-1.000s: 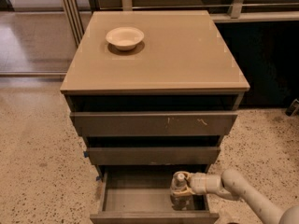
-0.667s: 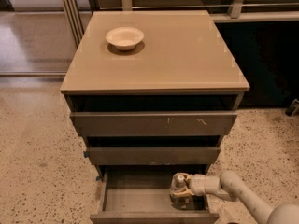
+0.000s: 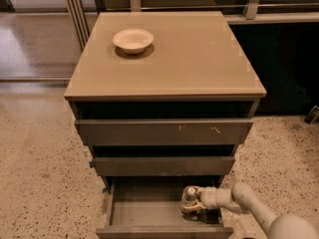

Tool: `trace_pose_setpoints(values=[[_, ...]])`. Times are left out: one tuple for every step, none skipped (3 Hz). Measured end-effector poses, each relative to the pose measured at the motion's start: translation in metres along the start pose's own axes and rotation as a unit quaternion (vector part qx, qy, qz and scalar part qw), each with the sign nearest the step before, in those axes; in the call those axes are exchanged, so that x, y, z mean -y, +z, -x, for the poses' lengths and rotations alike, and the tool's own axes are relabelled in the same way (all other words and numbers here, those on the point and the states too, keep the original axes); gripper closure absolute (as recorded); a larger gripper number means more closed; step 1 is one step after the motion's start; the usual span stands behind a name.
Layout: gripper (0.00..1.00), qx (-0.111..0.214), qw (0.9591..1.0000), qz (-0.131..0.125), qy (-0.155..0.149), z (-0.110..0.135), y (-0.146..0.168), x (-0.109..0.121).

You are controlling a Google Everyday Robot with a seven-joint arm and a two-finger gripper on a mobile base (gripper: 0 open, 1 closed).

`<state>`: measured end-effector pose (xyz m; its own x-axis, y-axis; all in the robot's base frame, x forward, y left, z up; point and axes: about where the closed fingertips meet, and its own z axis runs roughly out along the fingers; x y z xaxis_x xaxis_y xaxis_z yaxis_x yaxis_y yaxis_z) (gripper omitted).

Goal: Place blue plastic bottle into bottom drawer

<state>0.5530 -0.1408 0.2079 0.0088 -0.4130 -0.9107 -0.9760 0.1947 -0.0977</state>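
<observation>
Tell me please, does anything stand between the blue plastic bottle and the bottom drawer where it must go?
Nothing visible does. The claw holds the blue plastic bottle upright, already inside the open bottom drawer, near its right side. The middle drawer above does not cover it.

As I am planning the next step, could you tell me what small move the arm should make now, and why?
Probably open the gripper to release: it holds the blue plastic bottle upright, already inside the open bottom drawer, near its right side.
</observation>
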Motion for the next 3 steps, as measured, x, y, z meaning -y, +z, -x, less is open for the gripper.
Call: trace_pose_setpoints(values=[[1.00,-0.002,1.0000,0.006,0.001,-0.0113,0.0057,-0.0001],[0.85,-0.002,1.0000,0.006,0.001,-0.0112,0.0057,-0.0001],[0.54,-0.002,1.0000,0.006,0.001,-0.0112,0.0057,-0.0001]])
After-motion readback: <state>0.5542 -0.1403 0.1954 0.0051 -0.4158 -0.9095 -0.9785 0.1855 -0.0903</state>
